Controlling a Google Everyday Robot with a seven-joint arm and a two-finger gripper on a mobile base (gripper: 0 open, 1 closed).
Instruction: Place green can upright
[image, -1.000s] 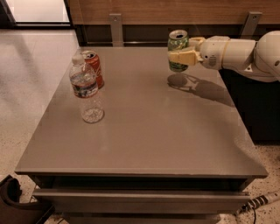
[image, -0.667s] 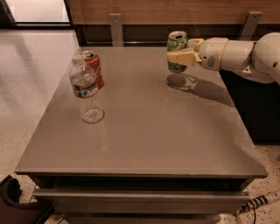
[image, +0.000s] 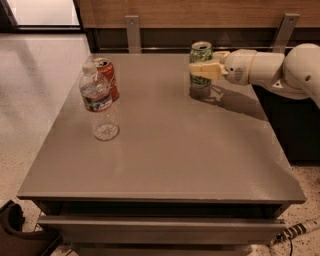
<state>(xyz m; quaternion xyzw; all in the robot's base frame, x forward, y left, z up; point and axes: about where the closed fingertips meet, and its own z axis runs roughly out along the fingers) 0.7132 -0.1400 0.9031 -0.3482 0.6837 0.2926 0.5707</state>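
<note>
The pale yellow gripper (image: 200, 70) hugs the green can (image: 201, 52) at the grey table's (image: 165, 150) back. The other can (image: 109, 76) is orange-red.

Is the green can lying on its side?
No, the dark-green aluminium can is upright, held by the gripper at the grey table's far side.

Grey table (image: 165, 150) bears water bottle (image: 97, 102) and red can (image: 111, 80); hand (image: 200, 70) holds green can (image: 201, 52) far right.

White arm (image: 280, 67) stretched out level, gripper (image: 199, 68) upper centre of view, fingers (image: 206, 70) clamped around green can (image: 201, 51)
</note>
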